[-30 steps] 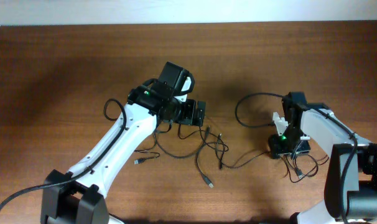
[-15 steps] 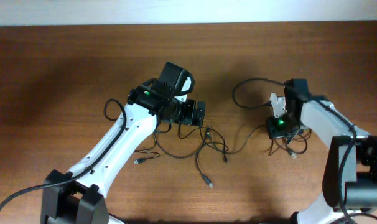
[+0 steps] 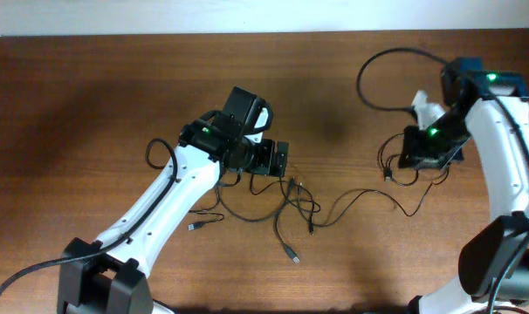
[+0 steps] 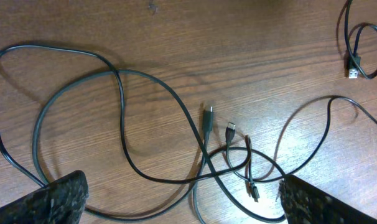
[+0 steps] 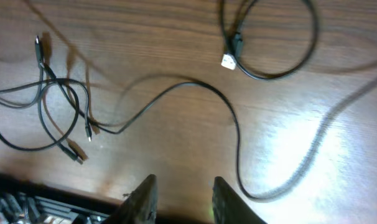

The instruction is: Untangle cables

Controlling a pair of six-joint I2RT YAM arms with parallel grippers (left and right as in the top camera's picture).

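Observation:
The cables [image 3: 292,202] are thin black cords lying in loose crossed loops on the wooden table, just below my left gripper [image 3: 280,164]. In the left wrist view the loops and several plug ends [image 4: 208,118] lie between the wide-open fingers [image 4: 182,199]. One cord [image 3: 369,194] runs right to a small bunch [image 3: 391,166] beside my right gripper [image 3: 422,155], which is raised at the far right. In the right wrist view its fingers [image 5: 185,186] stand apart with nothing seen between them. A bunch with plugs [image 5: 70,124] and a white-tipped plug [image 5: 229,60] show below.
The thick black arm cable [image 3: 374,70] loops above the right arm, and another [image 3: 160,153] loops beside the left arm. Loose plug ends lie at the front [image 3: 292,255] and front left [image 3: 195,227]. The table's far edge meets a pale wall [image 3: 247,13].
My right gripper has moved up and to the right, toward the back right corner. The bunch of cords beside it shifted with it, and one cord now stretches from the tangle. The left arm has not moved.

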